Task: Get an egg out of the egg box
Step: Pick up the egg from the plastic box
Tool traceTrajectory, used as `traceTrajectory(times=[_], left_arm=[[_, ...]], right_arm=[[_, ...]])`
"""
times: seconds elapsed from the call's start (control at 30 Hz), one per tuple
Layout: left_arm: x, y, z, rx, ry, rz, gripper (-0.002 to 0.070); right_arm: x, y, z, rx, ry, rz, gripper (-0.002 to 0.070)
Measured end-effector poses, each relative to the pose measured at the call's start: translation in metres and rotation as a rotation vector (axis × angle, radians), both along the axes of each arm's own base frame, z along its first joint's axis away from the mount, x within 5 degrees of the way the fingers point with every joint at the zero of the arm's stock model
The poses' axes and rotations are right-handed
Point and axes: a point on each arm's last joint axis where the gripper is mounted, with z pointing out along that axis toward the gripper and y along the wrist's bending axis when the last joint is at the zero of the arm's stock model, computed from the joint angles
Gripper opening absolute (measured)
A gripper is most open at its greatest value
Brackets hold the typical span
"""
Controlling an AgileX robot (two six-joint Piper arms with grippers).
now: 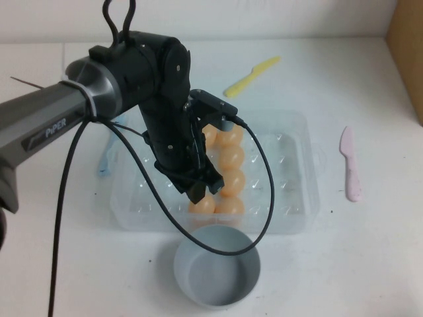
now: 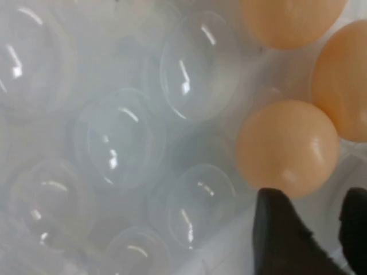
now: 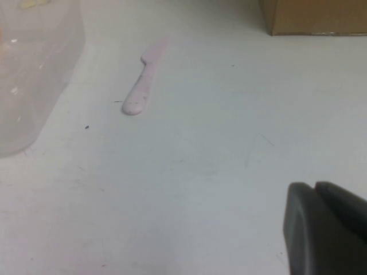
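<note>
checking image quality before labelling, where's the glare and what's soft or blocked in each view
High view: the left gripper and its arm block part of the egg box. Left wrist view: white glare streaks on the empty cups, a soft sheen on the nearest egg, everything slightly soft. Right wrist view: even light, no glare; the right gripper is a dark blur over the table.

The egg box (image 1: 294, 135) is clear glossy plastic, the egg (image 2: 287, 146) smooth with faint sheen, the bench (image 3: 189, 172) matt white.
</note>
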Motion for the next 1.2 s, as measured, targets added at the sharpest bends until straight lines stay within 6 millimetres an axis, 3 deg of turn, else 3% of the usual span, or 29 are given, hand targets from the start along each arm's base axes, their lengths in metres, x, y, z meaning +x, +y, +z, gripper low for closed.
traceTrajectory(times=[0.13, 0.27, 0.87, 1.2], left_arm=[[0.0, -0.003, -0.004, -0.023, 0.024, 0.008, 0.0392], [0.0, -0.004, -0.004, -0.024, 0.025, 0.008, 0.0463], [0.006, -0.007, -0.006, -0.057, -0.03, 0.012, 0.048], [0.006, -0.02, -0.035, -0.005, 0.025, -0.023, 0.0479]], right_arm=[[0.0, 0.0, 0.0, 0.0, 0.0, 0.0, -0.0017], [0.0, 0.0, 0.0, 0.0, 0.0, 0.0, -0.0017], [0.0, 0.0, 0.0, 0.0, 0.0, 0.0, -0.0017], [0.0, 0.0, 0.0, 0.0, 0.0, 0.0, -0.0017]])
